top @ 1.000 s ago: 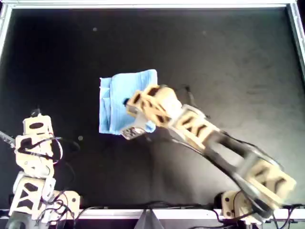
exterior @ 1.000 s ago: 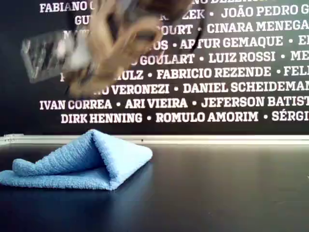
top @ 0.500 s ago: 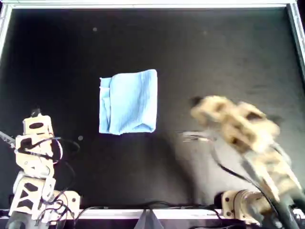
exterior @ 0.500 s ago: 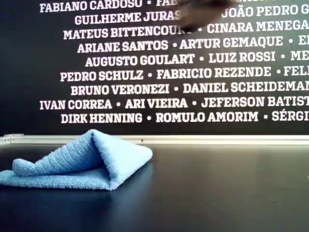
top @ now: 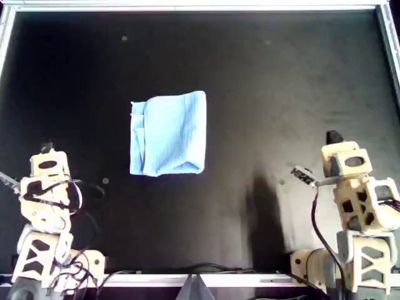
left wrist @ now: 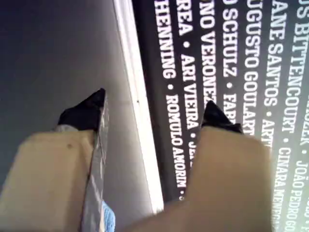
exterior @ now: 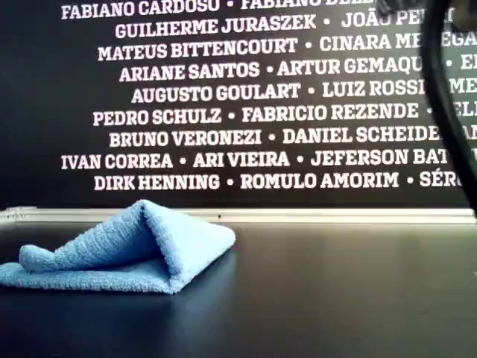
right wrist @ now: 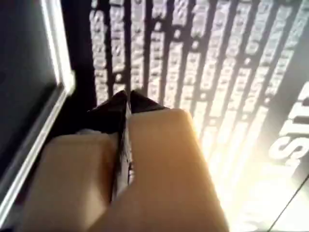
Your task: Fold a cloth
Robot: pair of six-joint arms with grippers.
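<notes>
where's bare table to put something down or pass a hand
Bare black table lies all around the cloth: a wide patch between it and the arm at the overhead view's right, and the whole far strip up to the metal rim. The near corners are crowded by the two arm bases and cables.

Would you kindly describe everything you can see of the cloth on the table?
The cloth is light blue with a fine, towel-like weave. It lies folded into a rough rectangle on the black table, left of centre in the overhead view. In the exterior view its upper layer arches up into a soft ridge rather than lying flat, with a rolled edge toward that view's left. Only the table touches it; neither pincer is near.
</notes>
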